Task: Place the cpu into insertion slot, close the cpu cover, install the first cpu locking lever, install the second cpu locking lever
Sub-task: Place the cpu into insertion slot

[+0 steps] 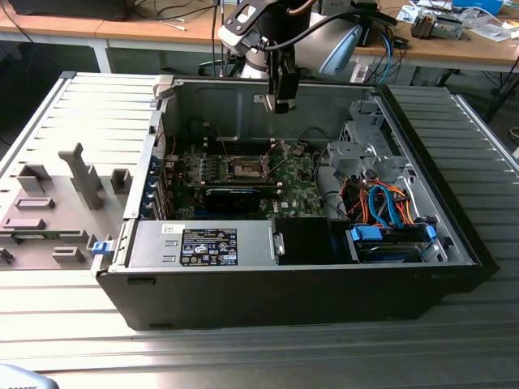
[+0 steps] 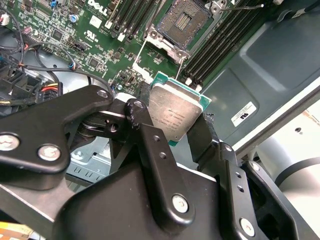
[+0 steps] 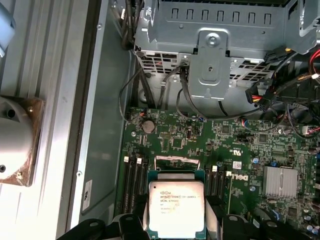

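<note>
The gripper (image 1: 281,101) is seen raised over the open computer case (image 1: 308,292), which is stood on the bench (image 1: 340,356). It is closed on the cpu (image 2: 175,112): in the second wrist view the chip is clamped by two opposite edges between the black fingers (image 2: 150,145), with its metal top exposed. The cpu is thus held in the air, well apart from the insertion slot (image 2: 182,22), which is found uncovered on the green circuit board (image 3: 200,145) with its dark centre showing. In the exterior view the slot is seen down in the case, lower than the gripper and somewhat to that view's left. The step in hand is judged to be placement of the chip. For this to be done well, the chip should be kept level and squared to the slot's rim, centred over it, lowered straight without any pressing, and released only once it is seated flat.
</note>
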Motion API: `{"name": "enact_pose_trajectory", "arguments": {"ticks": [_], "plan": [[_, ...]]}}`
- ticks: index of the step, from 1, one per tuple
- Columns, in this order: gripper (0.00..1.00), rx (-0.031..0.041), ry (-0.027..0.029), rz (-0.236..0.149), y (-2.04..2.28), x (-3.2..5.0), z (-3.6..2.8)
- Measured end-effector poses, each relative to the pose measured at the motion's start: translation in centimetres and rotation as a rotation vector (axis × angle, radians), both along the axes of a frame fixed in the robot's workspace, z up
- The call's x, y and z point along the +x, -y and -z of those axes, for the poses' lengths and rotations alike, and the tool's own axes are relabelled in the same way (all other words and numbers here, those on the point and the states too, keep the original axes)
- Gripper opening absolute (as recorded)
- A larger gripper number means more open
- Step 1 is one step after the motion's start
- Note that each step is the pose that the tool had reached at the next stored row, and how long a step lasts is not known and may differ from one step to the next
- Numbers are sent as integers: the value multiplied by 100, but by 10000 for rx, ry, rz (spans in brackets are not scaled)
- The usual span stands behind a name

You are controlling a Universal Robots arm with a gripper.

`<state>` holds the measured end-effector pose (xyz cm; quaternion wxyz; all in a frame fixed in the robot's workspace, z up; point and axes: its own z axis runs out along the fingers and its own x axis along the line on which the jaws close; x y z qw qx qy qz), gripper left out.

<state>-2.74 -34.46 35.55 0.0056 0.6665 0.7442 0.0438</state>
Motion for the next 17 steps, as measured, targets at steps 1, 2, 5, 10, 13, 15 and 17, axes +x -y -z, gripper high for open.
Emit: {"name": "enact_pose_trajectory", "arguments": {"ticks": [1, 2, 5, 10, 13, 15, 17], "plan": [[55, 0, 0, 6, 0, 0, 0], [55, 0, 0, 14, 0, 0, 0], [55, 0, 0, 44, 0, 0, 0], [55, 0, 0, 92, 0, 0, 0], [55, 0, 0, 128, 0, 0, 0], [55, 0, 0, 152, 0, 0, 0], [55, 0, 0, 166, 0, 0, 0]]}}
